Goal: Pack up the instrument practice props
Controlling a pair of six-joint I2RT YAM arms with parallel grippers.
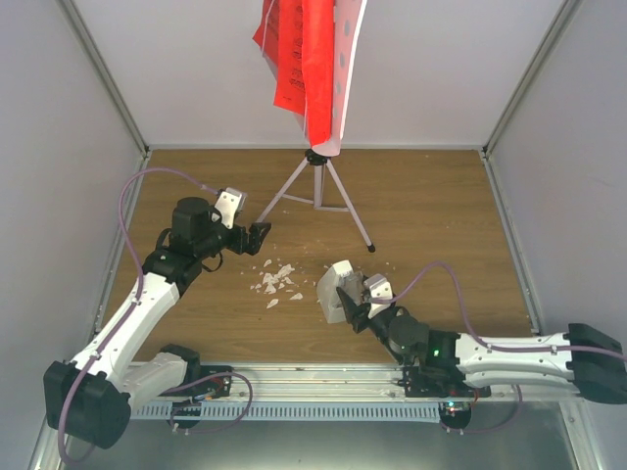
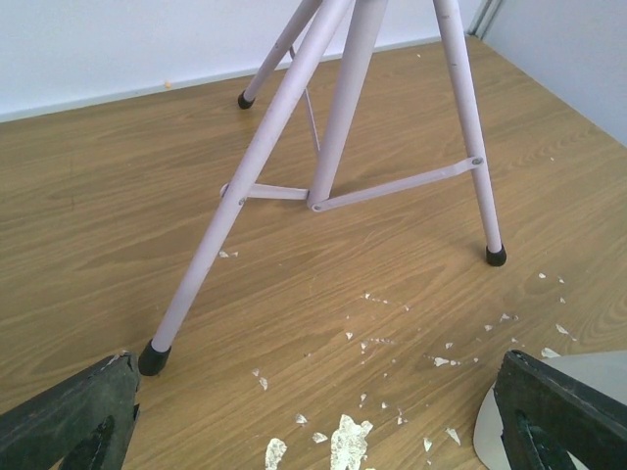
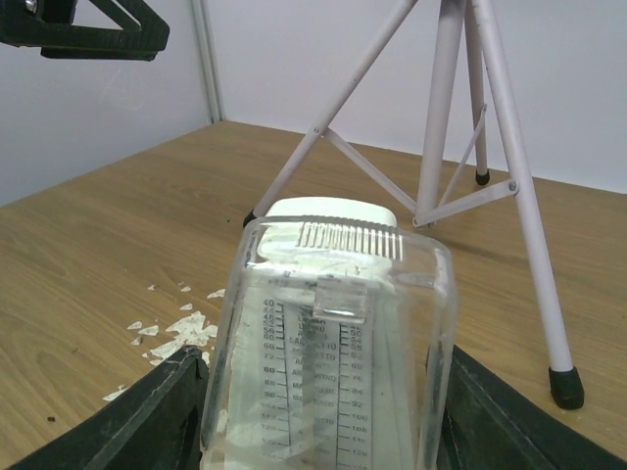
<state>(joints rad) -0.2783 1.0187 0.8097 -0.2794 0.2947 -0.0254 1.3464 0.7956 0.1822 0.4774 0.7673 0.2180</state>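
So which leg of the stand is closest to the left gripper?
The leftmost leg; its black foot rests beside the left gripper, while the other two feet stand farther away.

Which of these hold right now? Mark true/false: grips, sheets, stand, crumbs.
1. The right gripper has the metronome between its fingers. True.
2. The left gripper is clamped on a tripod leg. False: it is open and empty, with that leg's foot just beside one finger.
3. The red sheets lie flat on the table. False: they sit up on the stand's perforated plate.
4. White crumbs are scattered on the table in front of the stand. True.
5. The stand is folded and lying down. False: it stands upright on spread legs.
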